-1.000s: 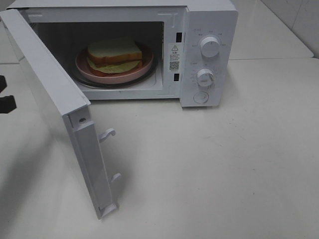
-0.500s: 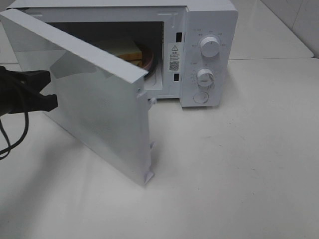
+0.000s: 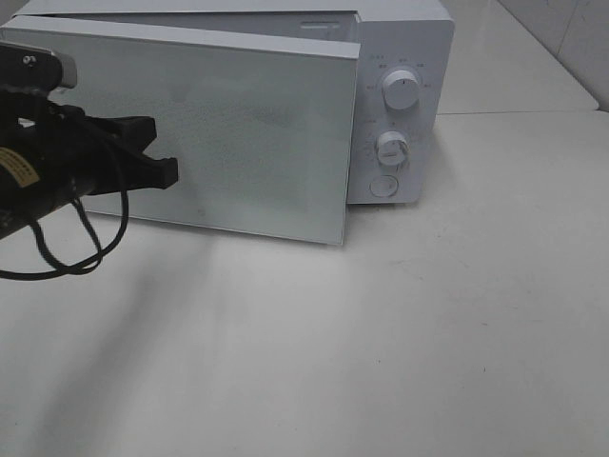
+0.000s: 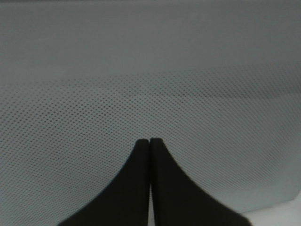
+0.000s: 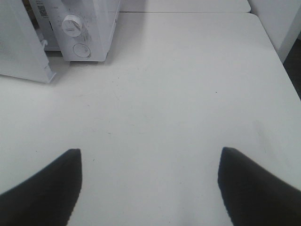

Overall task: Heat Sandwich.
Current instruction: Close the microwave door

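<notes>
The sandwich is hidden behind the white microwave door, which stands almost closed, its free edge still a little off the microwave body. My left gripper is shut with nothing in it, its black tips pressed against the door's outer face near the hinge side. The left wrist view shows the closed fingertips right up against the dotted door window. My right gripper hangs open and empty above the bare table, well away from the microwave.
Two round knobs and a round button sit on the microwave's control panel. The door's free corner juts over the white table. A black cable loops under the left arm.
The door swung from wide open to nearly closed, hiding the sandwich and plate. My left arm came in from the left edge, pushing the door. The right gripper's opening stayed the same.
</notes>
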Robot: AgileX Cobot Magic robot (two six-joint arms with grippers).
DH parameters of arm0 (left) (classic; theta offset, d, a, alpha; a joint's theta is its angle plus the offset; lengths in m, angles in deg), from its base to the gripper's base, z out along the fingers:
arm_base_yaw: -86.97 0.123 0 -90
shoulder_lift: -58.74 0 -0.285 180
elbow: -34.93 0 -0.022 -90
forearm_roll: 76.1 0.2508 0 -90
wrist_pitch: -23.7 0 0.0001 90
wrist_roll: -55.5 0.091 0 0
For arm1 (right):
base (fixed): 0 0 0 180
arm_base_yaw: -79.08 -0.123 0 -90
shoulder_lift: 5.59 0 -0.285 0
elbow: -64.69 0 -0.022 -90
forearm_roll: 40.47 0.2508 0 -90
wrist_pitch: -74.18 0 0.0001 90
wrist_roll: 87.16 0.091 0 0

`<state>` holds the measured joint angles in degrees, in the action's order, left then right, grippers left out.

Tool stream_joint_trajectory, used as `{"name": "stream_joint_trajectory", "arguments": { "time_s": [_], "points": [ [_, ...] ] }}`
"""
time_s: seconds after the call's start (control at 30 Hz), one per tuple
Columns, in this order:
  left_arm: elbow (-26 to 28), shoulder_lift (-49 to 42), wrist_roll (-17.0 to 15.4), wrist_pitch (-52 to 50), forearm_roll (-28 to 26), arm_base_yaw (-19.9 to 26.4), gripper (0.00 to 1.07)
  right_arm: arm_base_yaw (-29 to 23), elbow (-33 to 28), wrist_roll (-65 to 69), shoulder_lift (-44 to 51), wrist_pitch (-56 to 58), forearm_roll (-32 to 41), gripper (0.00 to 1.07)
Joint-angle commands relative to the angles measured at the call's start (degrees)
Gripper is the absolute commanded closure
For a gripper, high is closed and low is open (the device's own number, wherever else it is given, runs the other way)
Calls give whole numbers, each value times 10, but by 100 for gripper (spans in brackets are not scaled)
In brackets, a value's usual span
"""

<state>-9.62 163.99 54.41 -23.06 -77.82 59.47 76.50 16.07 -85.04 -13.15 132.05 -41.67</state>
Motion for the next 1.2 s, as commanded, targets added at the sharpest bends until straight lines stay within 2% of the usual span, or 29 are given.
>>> {"name": "stream_joint_trajectory", "arguments": {
  "time_s": [0.03, 0.23, 0.37, 0.47, 0.5, 0.53, 0.57, 0.67, 1.07, 1.2],
  "points": [
    [30, 14, 5, -1, -44, -26, 107, 4, 0, 1, 15, -9, 1, 33],
    [83, 45, 51, 5, -98, -68, 107, 4, 0, 1, 15, -9, 1, 33],
    [108, 60, 69, 18, -126, -82, 107, 4, 0, 1, 15, -9, 1, 33],
    [143, 78, 106, 28, -168, -101, 107, 4, 0, 1, 15, -9, 1, 33],
    [143, 78, 106, 28, -168, -101, 107, 4, 0, 1, 15, -9, 1, 33],
    [160, 87, 129, 28, -190, -111, 107, 4, 0, 1, 15, -9, 1, 33],
    [169, 92, 139, 29, -201, -115, 107, 4, 0, 1, 15, -9, 1, 33],
    [194, 105, 156, 41, -217, -121, 107, 4, 0, 1, 15, -9, 1, 33],
    [280, 147, 167, 72, -238, -126, 107, 4, 0, 1, 15, -9, 1, 33],
    [311, 163, 184, 87, -258, -125, 107, 4, 0, 1, 15, -9, 1, 33]
  ]
}}
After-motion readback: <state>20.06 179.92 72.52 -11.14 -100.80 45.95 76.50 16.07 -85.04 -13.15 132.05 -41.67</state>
